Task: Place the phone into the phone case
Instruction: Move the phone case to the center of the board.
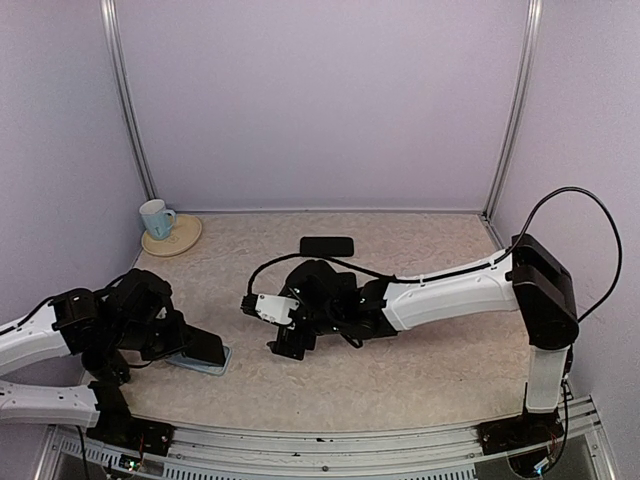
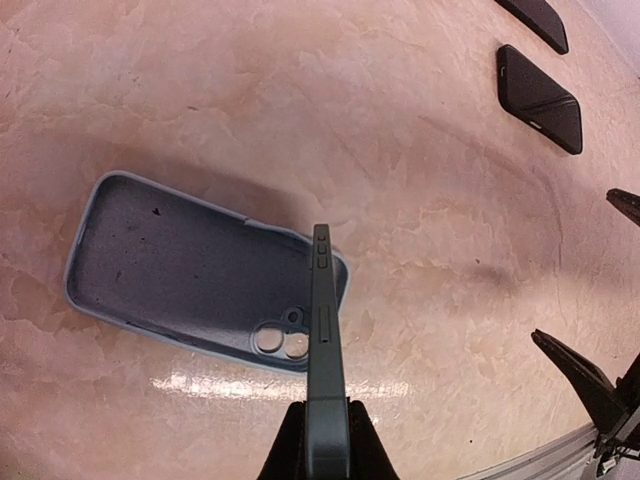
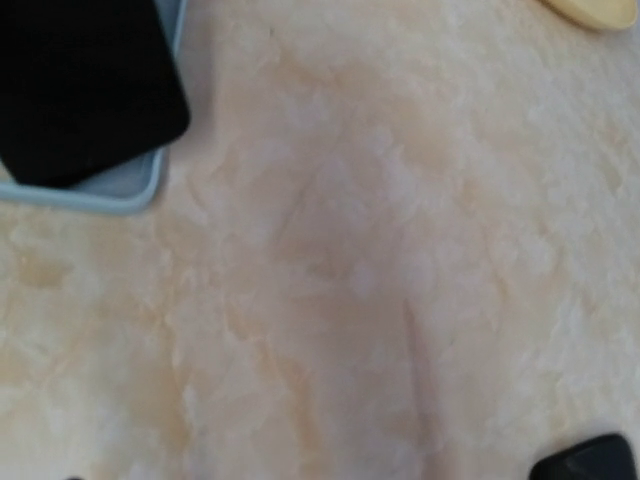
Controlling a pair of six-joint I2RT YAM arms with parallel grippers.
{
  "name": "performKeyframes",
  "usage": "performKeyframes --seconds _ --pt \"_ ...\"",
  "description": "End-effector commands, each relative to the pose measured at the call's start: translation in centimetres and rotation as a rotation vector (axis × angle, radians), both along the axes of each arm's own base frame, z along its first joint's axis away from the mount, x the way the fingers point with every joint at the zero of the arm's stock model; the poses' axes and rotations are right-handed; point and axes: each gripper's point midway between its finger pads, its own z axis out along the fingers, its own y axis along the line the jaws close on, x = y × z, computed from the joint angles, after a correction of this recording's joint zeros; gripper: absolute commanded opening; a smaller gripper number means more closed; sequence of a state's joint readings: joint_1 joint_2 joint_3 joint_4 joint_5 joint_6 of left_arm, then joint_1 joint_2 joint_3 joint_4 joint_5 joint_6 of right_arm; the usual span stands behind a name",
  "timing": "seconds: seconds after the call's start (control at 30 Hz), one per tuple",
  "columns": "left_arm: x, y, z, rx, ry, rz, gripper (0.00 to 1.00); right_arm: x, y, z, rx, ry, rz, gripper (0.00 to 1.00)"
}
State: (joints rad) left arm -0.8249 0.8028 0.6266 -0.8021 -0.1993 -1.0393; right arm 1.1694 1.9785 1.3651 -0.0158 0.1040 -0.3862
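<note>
Best to pinch the thin, hard, likely slippery phone (image 2: 325, 340) by its flat faces, as in the tight-shut left claw (image 2: 323, 435) now, on edge over the bendy-looking phone case (image 2: 170, 265) near the bench's (image 1: 420, 370) front left corner, with right claw (image 1: 290, 335) wide open, empty.

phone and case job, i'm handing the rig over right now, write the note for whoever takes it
Left gripper: shut on the phone, held on its edge.
Right gripper: open, empty, hovering over the middle of the table.
Phone case: flat on the table, open side up, nothing seated in it. The phone's far end is over its camera-hole end; contact unclear.
Done: phone is in the grip and at the case.
Left: lay the phone flat, line it up and press it in. The right arm could probably steady the case.
</note>
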Motion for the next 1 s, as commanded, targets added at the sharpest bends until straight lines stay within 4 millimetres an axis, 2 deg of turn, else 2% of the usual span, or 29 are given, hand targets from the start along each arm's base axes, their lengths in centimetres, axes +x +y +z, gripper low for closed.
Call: performKeyframes --seconds 0.0,0.2,0.43,0.53,0.7,0.87,0.97 --pt "0.0 -2.3 0.1 -0.086 -0.006 -0.050 0.00 0.6 -1.1 0.1 0.022 0.031 -0.053 1.00" --pt "-0.2 -4.2 0.1 -0.152 -0.007 -0.087 0.00 1.9 -3.1 -1.1 0.018 0.078 -0.130 1.00" --pt "0.0 -7.9 0.5 -0.229 -0.036 -0.149 0.00 3.4 -6.4 -1.8 0.049 0.183 -0.225 1.00" --pt "0.2 -9.4 0.3 -0.239 -0.038 -0.183 0.00 2.4 -6.2 -2.0 0.053 0.223 -0.175 1.00" --pt "0.0 -11.2 0.2 -0.259 -0.041 -0.224 0.00 -1.4 -5.4 -1.9 0.080 0.233 0.044 1.00" --pt "-0.1 -11.2 0.2 -0.257 -0.044 -0.223 0.00 -4.0 -4.4 -2.4 0.111 0.238 0.221 1.00" --pt "-0.2 -11.0 0.9 -0.286 -0.063 -0.217 0.00 -3.8 -2.9 -2.6 0.100 0.215 0.246 1.00"
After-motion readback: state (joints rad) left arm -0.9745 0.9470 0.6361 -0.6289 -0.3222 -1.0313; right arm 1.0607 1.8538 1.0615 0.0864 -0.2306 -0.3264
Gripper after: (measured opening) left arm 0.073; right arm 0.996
